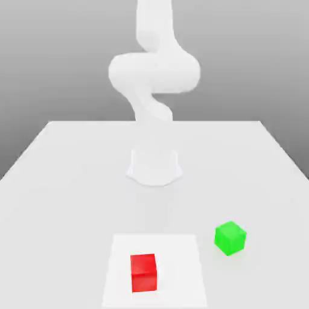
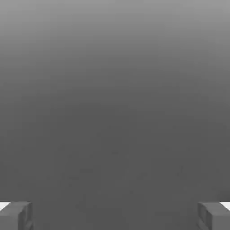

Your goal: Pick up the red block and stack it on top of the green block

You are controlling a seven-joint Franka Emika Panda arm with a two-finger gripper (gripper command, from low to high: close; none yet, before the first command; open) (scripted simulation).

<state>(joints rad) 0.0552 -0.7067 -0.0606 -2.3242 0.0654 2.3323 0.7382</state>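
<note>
White counter (image 1: 72, 181): red block (image 1: 143, 272) near, green block (image 1: 230, 237) right. Claw (image 2: 115, 215) spread, empty. Risks nudging green while descending.

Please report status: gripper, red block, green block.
Gripper open, holding nothing. Red block on table, green block apart on the exterior view's right. Nothing stacked yet.
</note>
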